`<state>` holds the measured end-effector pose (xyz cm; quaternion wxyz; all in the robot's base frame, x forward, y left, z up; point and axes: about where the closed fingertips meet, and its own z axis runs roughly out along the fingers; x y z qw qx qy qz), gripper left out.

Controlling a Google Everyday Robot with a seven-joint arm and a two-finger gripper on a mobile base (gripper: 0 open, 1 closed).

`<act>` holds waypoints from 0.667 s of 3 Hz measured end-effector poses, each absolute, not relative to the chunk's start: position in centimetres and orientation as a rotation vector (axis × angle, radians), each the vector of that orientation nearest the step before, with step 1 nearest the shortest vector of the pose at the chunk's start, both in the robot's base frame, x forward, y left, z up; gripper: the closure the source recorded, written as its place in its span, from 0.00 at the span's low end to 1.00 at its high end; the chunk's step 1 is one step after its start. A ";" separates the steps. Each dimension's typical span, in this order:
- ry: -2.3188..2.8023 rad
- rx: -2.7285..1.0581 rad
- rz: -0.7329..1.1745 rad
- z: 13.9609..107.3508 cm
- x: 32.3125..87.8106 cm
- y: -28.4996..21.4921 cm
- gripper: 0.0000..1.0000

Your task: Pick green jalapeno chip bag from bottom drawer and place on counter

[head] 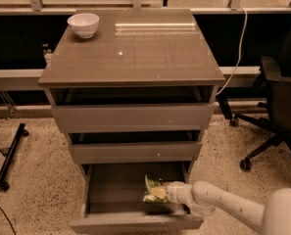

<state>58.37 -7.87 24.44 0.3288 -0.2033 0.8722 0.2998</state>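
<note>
The green jalapeno chip bag (155, 190) stands tilted inside the open bottom drawer (135, 223), near its right front. My gripper (169, 192) reaches in from the lower right on a white arm and is shut on the bag's right edge, holding it a little above the drawer floor. The counter (135, 53) is the glossy grey-brown top of the cabinet, well above the gripper.
A white bowl (83, 23) sits at the counter's back left corner. The two upper drawers stand slightly ajar above the gripper. A black office chair (279, 106) stands to the right, a white cable (240, 48) hangs behind, and a black stand (10, 155) lies on the floor at left.
</note>
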 end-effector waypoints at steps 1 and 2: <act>1.957 -0.664 0.924 34.5 57.5 -5.0 1.00; 1.798 -0.801 0.989 39.5 55.6 -2.8 1.00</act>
